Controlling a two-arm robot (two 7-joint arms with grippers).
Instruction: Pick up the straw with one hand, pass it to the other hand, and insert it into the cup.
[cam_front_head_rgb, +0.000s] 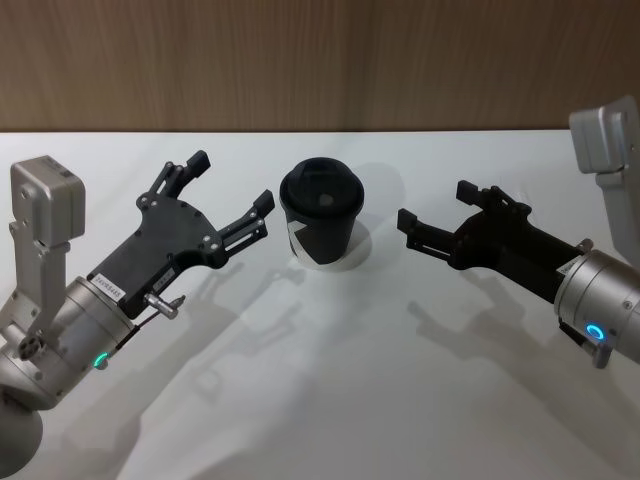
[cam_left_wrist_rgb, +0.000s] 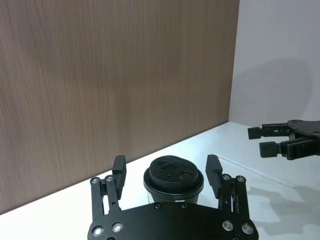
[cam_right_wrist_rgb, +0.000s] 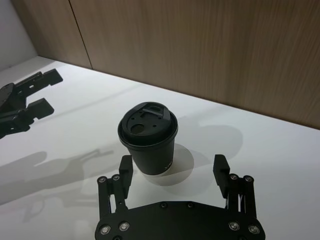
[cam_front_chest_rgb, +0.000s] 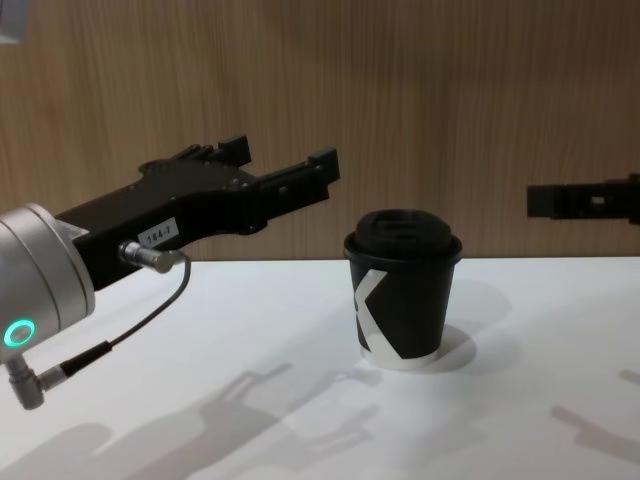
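Nothing is done yet: my left gripper and right gripper hang spread and empty, flanking the lidded black paper cup; the thin white straw lies on the white tabletop near the right one.

Two pincers are here: the left pincer and the right pincer, both spread wide. One cup with one lid stands between them. One straw lies on the one counter, beneath the right pincer.
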